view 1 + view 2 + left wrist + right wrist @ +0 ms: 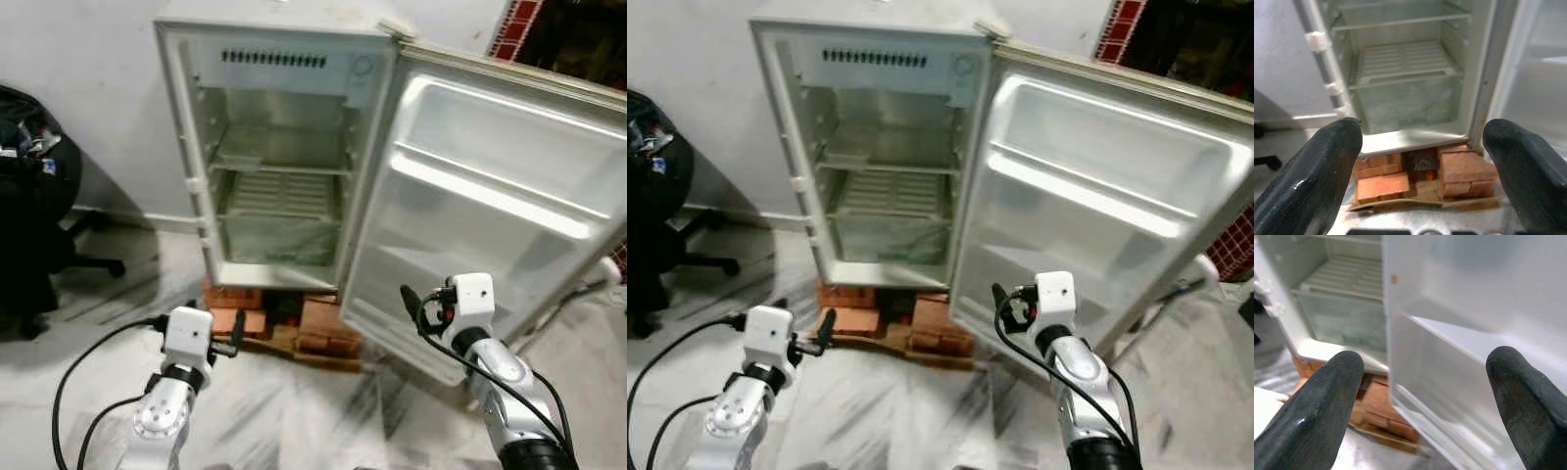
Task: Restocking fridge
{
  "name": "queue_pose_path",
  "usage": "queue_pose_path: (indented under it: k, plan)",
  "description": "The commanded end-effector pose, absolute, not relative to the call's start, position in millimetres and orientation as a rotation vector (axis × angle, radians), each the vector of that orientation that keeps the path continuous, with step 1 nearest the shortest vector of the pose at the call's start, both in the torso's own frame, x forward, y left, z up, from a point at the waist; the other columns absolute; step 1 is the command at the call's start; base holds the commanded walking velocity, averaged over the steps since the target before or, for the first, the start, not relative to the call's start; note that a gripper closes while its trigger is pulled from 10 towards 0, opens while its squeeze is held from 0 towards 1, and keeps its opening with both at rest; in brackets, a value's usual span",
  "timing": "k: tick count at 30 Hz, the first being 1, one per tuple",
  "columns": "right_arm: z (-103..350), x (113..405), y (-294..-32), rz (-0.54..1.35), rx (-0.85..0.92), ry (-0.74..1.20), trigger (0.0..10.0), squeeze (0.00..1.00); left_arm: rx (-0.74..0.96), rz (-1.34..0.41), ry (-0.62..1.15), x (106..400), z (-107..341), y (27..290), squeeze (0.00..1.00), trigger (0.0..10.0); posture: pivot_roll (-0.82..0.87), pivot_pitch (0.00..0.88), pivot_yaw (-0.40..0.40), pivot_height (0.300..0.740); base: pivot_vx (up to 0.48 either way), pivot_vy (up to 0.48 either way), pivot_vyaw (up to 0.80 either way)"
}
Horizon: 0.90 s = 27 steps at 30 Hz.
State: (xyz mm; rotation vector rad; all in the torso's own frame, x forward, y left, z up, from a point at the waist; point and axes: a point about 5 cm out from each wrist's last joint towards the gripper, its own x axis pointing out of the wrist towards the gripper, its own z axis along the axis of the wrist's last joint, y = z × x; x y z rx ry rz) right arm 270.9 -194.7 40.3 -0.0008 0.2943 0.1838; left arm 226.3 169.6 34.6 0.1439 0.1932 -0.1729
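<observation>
Standing at the far left edge of the head views, a dark office chair point(34, 211) is seen against the pale wall, its wheeled base resting on the marbled floor point(294, 411). Nearer the camera on that side, the left gripper point(233, 333) is held low and forward above the floor, and in its wrist view its fingers point(1322, 171) are spread wide with nothing between them; black cables are looped from its wrist.

Ahead of it, the fridge point(279, 147) is set against the wall on a bed of red bricks point(294, 328) and flattened cardboard. Its compartment is shown bare: a glass shelf point(279, 152) above, a white slatted shelf point(279, 196) below it, and a clear crisper drawer point(279, 240) at the bottom.

To the right, the fridge door point(490, 206) is swung fully open, its white inner lining and moulded door racks turned toward the camera, with no items seen in them. The right gripper point(411, 302) is held in front of the door's lower edge, near it but apart from it, and its fingers point(1322, 406) are likewise parted wide and hold nothing. Red tiling point(514, 27) is glimpsed beyond the door's top corner.
</observation>
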Motion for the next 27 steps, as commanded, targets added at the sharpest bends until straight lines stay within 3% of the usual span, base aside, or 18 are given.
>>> queue_pose_path:
  k: [1,5,12,22,27]
  plan:
    - [40.9,275.1,-188.5,0.199,-0.008,0.294,10.0,0.0,0.171,-0.162,0.2,227.1,34.2,176.9,0.0,10.0,0.01,0.0,-0.058,0.74,0.0,-0.48,0.0]
    - [42.5,276.2,-188.6,0.189,-0.004,0.278,10.0,0.0,0.178,-0.155,0.206,230.0,33.9,179.9,0.0,10.0,0.02,0.0,-0.057,0.74,0.0,-0.48,0.0]
    - [55.1,282.8,-186.8,0.182,-0.028,0.21,10.0,0.0,0.184,-0.149,0.2,231.3,34.7,181.0,0.0,10.0,0.02,0.0,-0.055,0.74,0.0,0.0,0.0]
    - [46.8,280.7,-180.0,0.36,0.078,0.289,10.0,0.0,0.188,-0.147,0.195,233.7,34.5,178.4,0.0,10.0,0.02,0.0,-0.057,0.74,0.0,-0.469,0.0]
    - [58.4,295.3,-193.6,0.234,0.081,0.226,10.0,0.0,0.202,-0.13,0.205,232.7,33.4,180.4,0.0,10.0,0.02,0.0,-0.058,0.74,0.0,-0.469,0.0]
